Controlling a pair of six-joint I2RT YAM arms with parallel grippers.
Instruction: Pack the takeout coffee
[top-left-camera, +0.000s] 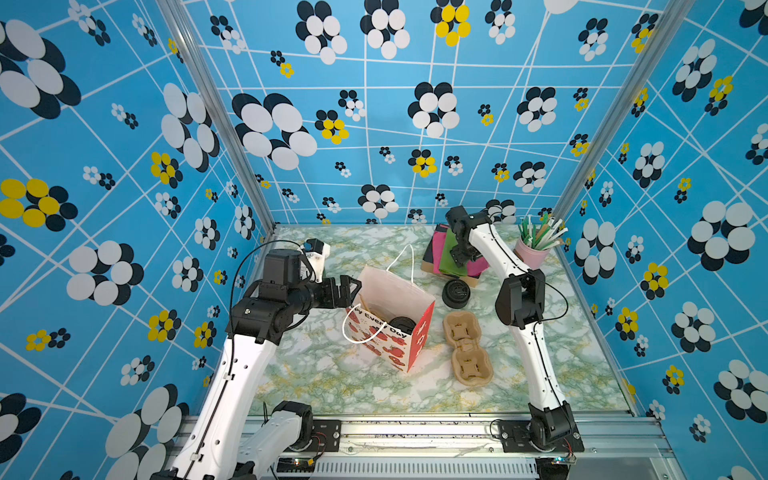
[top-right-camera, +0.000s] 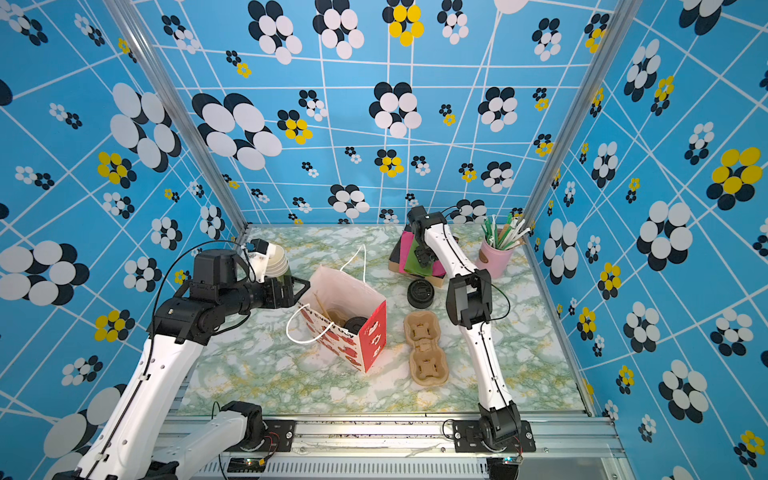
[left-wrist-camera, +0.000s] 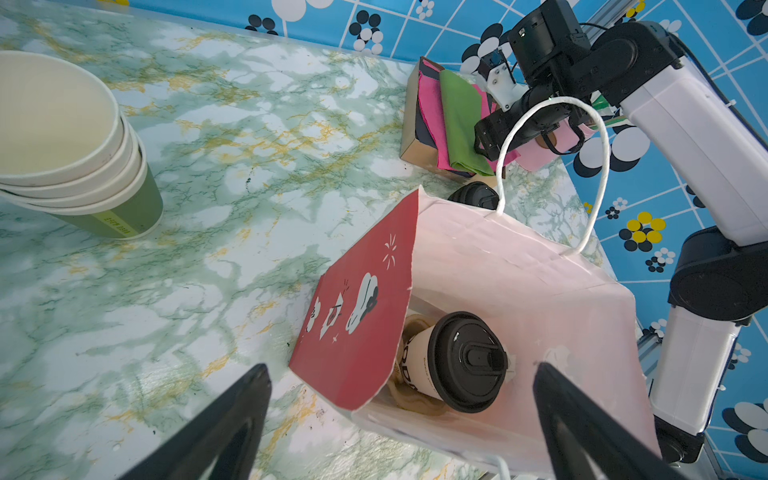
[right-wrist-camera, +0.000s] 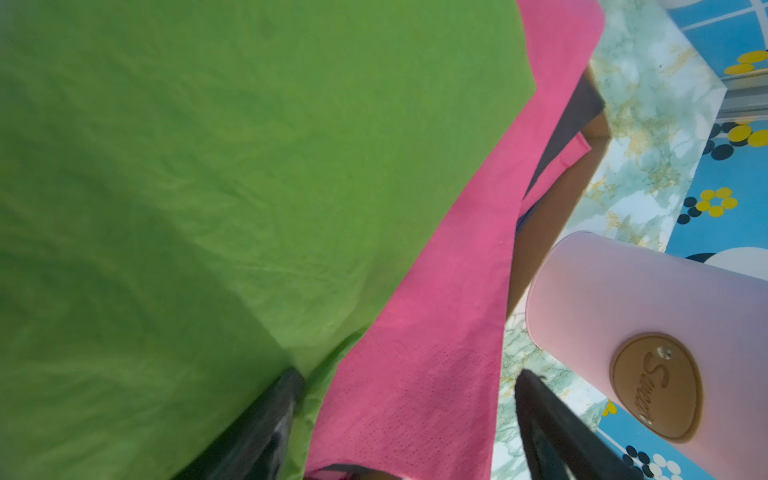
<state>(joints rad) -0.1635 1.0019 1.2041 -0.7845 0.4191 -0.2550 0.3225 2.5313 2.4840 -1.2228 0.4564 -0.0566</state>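
Table: green-veined marble table (top-left-camera: 332, 382) — hemmed by blue walls (top-left-camera: 374, 124) printed with white, black and yellow flowers.
Cups: a nested cup stack (left-wrist-camera: 75, 158), cream and green, lidless, upright at the left rear.
Lids: a short stack of black lids (top-left-camera: 456, 293), just in front of the napkin pile.
Napkins: a green napkin (right-wrist-camera: 208, 166) over pink napkins (right-wrist-camera: 436, 332), piled on a brown box (left-wrist-camera: 415, 153).
Carrier: a two-cup pulp carrier (top-left-camera: 467, 349) lying flat — near the lids, on their front side.
Straws: green and white straws (top-left-camera: 540, 232) standing in a pink cup (right-wrist-camera: 644, 299), right rear corner.
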